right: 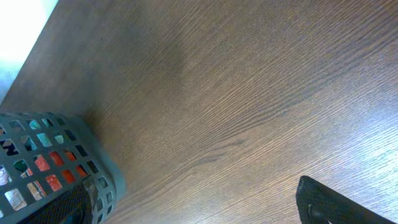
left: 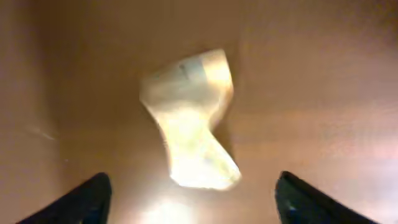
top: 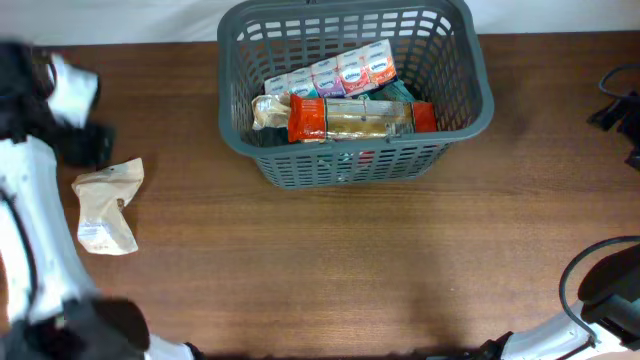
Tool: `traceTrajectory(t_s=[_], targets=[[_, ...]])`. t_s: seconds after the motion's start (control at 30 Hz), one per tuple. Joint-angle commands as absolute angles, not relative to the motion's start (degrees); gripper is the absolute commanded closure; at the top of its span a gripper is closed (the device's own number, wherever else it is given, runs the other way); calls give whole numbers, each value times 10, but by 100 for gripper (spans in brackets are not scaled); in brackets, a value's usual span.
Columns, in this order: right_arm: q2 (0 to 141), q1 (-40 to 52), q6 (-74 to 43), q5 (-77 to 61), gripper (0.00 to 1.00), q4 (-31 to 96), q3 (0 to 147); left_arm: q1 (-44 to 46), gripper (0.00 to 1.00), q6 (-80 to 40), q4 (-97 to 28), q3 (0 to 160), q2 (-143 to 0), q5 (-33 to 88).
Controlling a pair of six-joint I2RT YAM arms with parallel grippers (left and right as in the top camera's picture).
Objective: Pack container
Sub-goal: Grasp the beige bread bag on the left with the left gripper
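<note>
The container is a large dark grey slotted basket at the back centre of the table. It holds a row of small cartons, a long red-ended packet and other packets. A crumpled beige paper packet lies on the table at the left; the left wrist view shows it just ahead of my fingers. My left gripper is open and empty, hovering over the packet's near end; overhead it is blurred. My right gripper is open and empty, right of the basket.
The table is brown wood. A white wall edge runs behind the basket. Black cables loop at the front right corner near the right arm.
</note>
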State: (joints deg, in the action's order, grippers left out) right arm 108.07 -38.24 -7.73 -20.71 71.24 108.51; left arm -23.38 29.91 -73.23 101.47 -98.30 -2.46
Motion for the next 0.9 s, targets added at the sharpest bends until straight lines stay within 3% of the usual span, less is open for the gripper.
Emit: traceTrajectory(t_s=[0.0,0.17,0.5,0.53,0.57,0.87], targets=[[1069,-379,-80,-212,1,711,1082,-273,17,262,-697,899,-1000,29],[1069,-379,-80,-212,1,711,1082,-298,17,262,-634,815,-1039,26],[1069,-379,-80,-212,1,711,1082,-325,16,262,-588,806,-1118,15],[1069,-379,-80,-212,1,711,1082,-325,16,261,-585,806,-1124,15],[1069,-379,-80,-212,1,711,1082,-325,1,259,-582,806,-1127,15],[1069,-379,-80,-212,1,711,1082,-325,1,236,-558,806,-1137,30]])
